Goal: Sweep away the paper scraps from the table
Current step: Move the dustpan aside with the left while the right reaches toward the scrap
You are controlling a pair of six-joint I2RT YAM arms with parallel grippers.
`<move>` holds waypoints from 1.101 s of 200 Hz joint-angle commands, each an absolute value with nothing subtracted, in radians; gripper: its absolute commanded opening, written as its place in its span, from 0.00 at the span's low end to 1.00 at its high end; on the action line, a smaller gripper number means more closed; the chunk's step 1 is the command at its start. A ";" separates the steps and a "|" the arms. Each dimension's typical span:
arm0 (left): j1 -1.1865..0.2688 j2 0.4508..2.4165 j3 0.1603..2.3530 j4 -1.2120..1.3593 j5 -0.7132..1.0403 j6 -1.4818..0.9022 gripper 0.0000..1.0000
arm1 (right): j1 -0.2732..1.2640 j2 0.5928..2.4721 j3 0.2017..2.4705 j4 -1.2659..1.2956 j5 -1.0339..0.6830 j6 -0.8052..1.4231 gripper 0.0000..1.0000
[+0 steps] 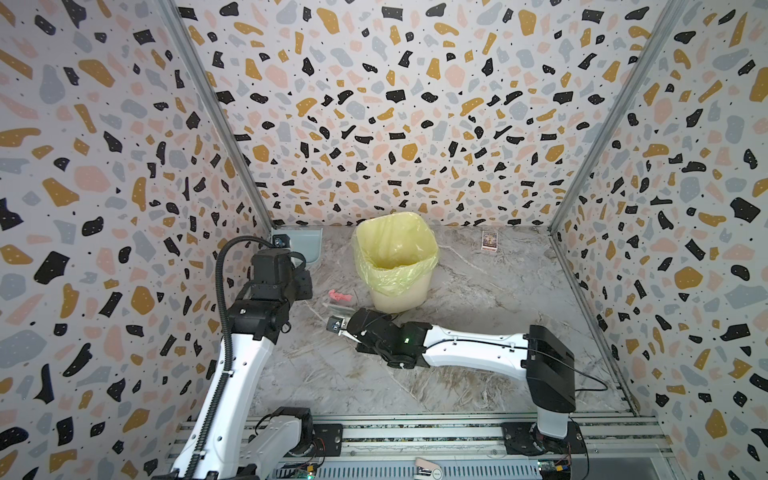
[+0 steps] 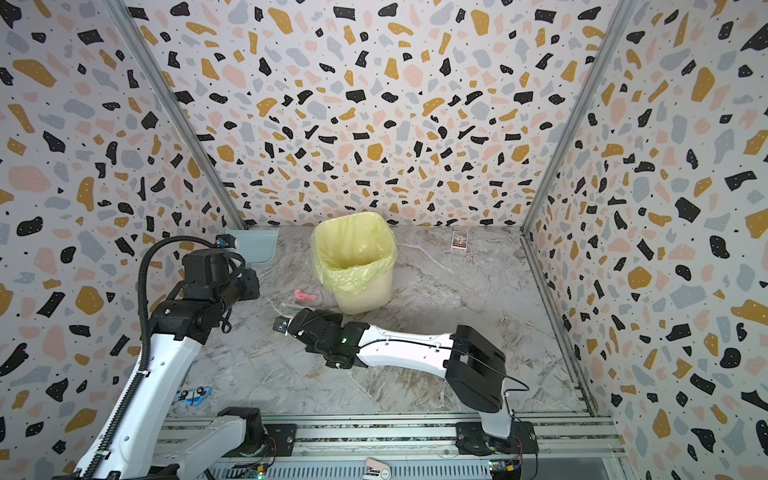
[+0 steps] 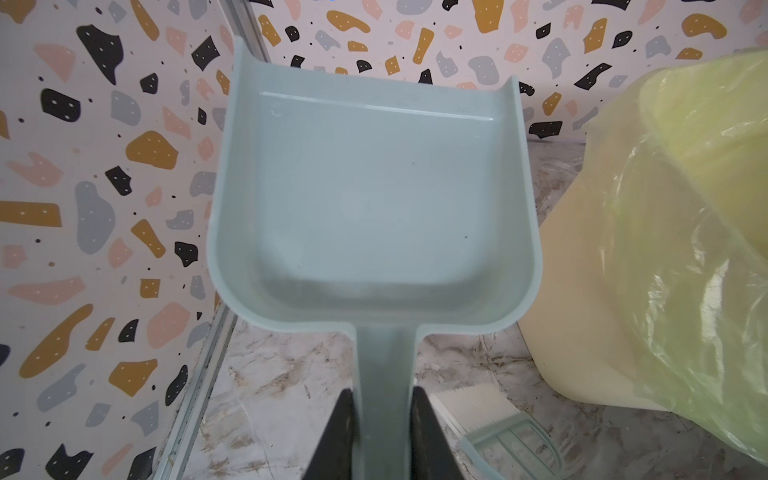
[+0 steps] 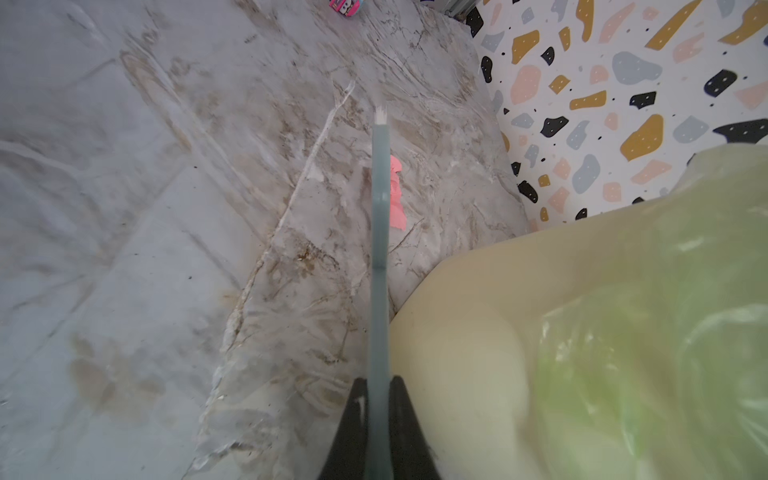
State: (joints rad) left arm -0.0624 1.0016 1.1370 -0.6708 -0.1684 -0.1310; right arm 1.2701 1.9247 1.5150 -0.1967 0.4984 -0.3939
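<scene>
A pink scrap [image 1: 340, 296] lies on the counter [image 1: 498, 299]. In both top views it is near the bin [image 1: 397, 301], on the bin's left side. It is small and crumpled.

In the right wrist view the brush [image 4: 380, 249] crosses in front of the scrap and hides one side of it. Only part of the pink shows. I cannot tell if the brush touches it.

The right gripper [image 4: 379, 386] is clamped tight on the brush. There the brush is seen from its thin edge, so it looks like a narrow strip with white hairs at the tip. In the top views it is pale and hard to see next to the dark arm. The left wrist view shows much of its head.

The left gripper [image 3: 382, 399] is clamped on the handle of the dustpan [image 3: 374, 199]. In the top views the arm hides this gripper and part of the dustpan, which is by the back left corner.

The bin has a yellow bag [image 1: 390, 249] in it. Both wrist views cut the bin off.

A card [image 1: 489, 240] lies flat by the back wall, too small to read. A pink toy [image 4: 347, 8] is cut off by the picture edge. In a top view a small blue thing [image 2: 193, 395] lies by the left arm. I cannot tell what it is.
</scene>
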 commanded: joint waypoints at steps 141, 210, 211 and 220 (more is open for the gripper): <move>-0.054 0.965 1.100 -0.649 -0.127 -0.109 0.00 | 1.236 2.359 1.861 0.024 0.626 -0.830 0.00; -0.054 0.959 1.092 -0.655 -0.132 -0.105 0.00 | 1.327 2.169 1.645 -0.157 0.556 -0.765 0.00; -0.054 0.959 1.091 -0.655 -0.132 -0.105 0.00 | 1.329 2.164 1.639 -0.160 0.555 -0.763 0.00; -0.054 0.959 1.091 -0.653 -0.130 -0.104 0.00 | 1.355 2.120 1.594 -0.191 0.547 -0.741 0.00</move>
